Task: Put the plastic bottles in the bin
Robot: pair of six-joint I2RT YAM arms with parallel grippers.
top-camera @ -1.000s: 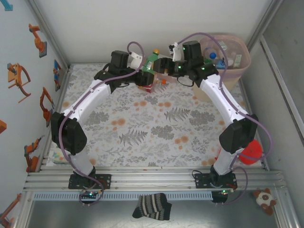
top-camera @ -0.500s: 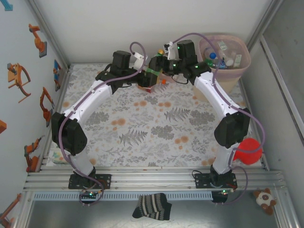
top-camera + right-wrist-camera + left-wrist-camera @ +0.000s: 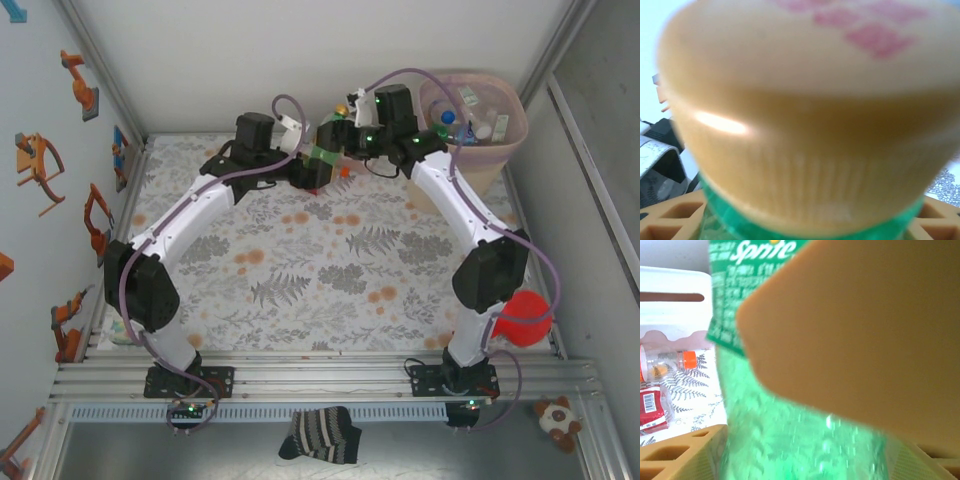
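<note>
You have the green Sprite bottle (image 3: 320, 153) raised at the table's far edge, near the bin (image 3: 505, 148) to its right, between both pincers. The left gripper (image 3: 805, 460) straddles the body. The right gripper (image 3: 805, 217) straddles the neck under the cap. Which one actually pinches cannot be told. It looks like a handover, since the right arm stands nearer the bin.

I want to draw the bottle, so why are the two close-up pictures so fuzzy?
Right wrist view: the yellow cap sits too close to the lens, so it blurs, with a glare spot. Left wrist view: the green bottle is close and blurry too. Top view: sharp and evenly lit.
</note>
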